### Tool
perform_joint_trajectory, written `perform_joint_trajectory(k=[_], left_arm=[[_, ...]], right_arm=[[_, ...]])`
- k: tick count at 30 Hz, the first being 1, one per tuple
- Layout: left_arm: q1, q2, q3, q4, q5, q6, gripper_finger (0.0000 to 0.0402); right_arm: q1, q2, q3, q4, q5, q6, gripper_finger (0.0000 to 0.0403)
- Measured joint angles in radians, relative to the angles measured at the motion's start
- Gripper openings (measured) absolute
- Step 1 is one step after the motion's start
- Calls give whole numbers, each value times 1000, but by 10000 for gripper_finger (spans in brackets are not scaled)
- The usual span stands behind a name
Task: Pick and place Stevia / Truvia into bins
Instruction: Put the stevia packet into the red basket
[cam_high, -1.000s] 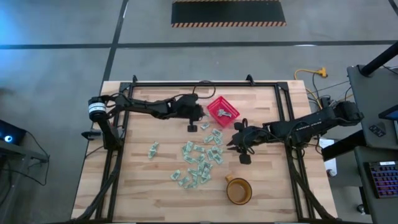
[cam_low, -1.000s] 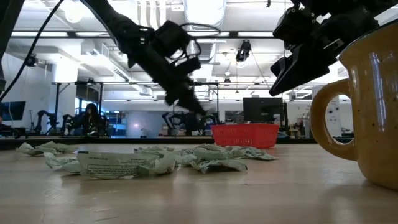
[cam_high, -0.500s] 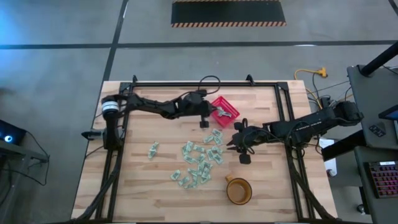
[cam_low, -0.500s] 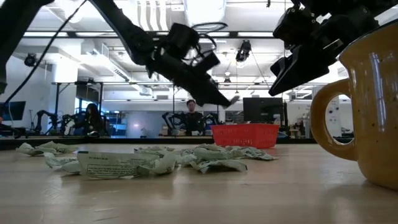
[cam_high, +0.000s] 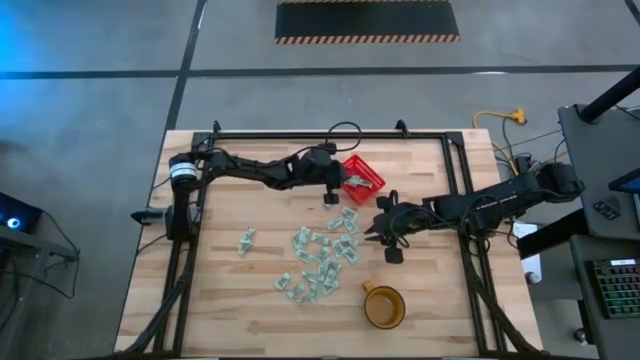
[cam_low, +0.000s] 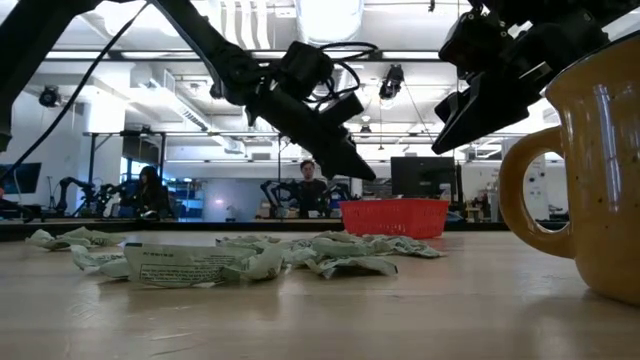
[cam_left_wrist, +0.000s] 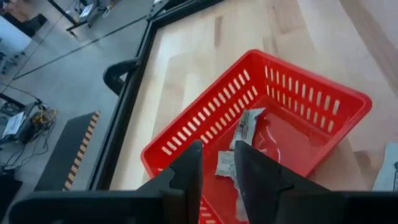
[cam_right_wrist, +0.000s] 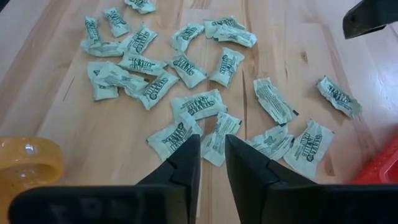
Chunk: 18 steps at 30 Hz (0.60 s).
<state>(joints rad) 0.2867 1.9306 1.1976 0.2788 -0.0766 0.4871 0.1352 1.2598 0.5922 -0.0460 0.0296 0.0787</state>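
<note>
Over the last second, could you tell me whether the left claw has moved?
Yes. In the high view the left claw has travelled rightward from the table beside the red basket to its near edge.

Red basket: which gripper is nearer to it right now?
Left. The left gripper hangs at the red basket's edge; the right gripper hovers farther off, over the sachets.

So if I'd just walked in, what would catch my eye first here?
Probably the scatter of green sachets across the middle of the wooden table, with the right gripper hovering at its edge. Next, the red basket toward the far side, a few sachets already inside, and the left gripper hanging at its rim. An amber mug stands alone near the front.
</note>
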Motion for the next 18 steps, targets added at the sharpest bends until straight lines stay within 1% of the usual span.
perform_joint_trajectory(k=[4,7,10,18], left_arm=[[-2,-5,0,-31,-20,-2,88],[-14,-41,-2,-131,-35,-10,89],[-36,-97,-7,-267,-34,-14,90],[-102,-263,-51,-676,-34,-154,90]], right_arm=[[0,1,0,17,0,-3,65],[0,17,0,74,0,-3,66],[0,55,0,131,-1,-25,65],[-2,228,26,151,-1,-79,69]])
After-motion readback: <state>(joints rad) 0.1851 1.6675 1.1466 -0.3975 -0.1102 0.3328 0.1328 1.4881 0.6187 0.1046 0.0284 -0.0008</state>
